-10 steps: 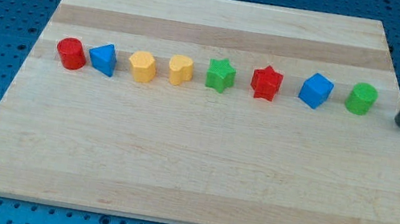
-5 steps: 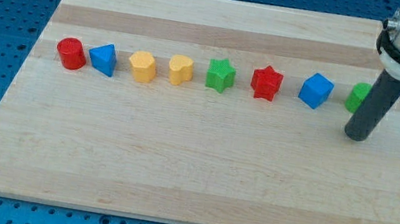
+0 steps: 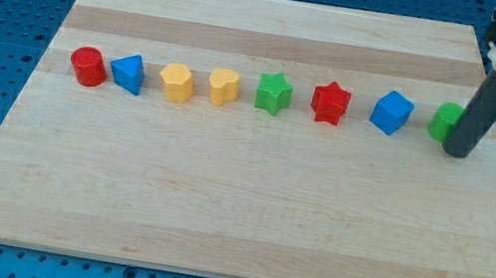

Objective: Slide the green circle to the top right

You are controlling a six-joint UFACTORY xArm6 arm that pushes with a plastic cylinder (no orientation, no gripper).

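Note:
The green circle (image 3: 444, 121) stands at the right end of a row of blocks on the wooden board (image 3: 246, 210). My tip (image 3: 459, 151) is right against the circle's lower right side, and the dark rod hides the circle's right part. The board's top right corner lies above the circle.
Left of the green circle the row holds a blue cube (image 3: 392, 113), a red star (image 3: 330, 102), a green star (image 3: 274, 94), a yellow heart (image 3: 223, 86), a yellow hexagon (image 3: 176, 82), a blue triangle (image 3: 128, 72) and a red cylinder (image 3: 88, 66).
My tip came in from the board's right edge to below the green circle, then moved up and right against it. The blocks have not visibly moved.

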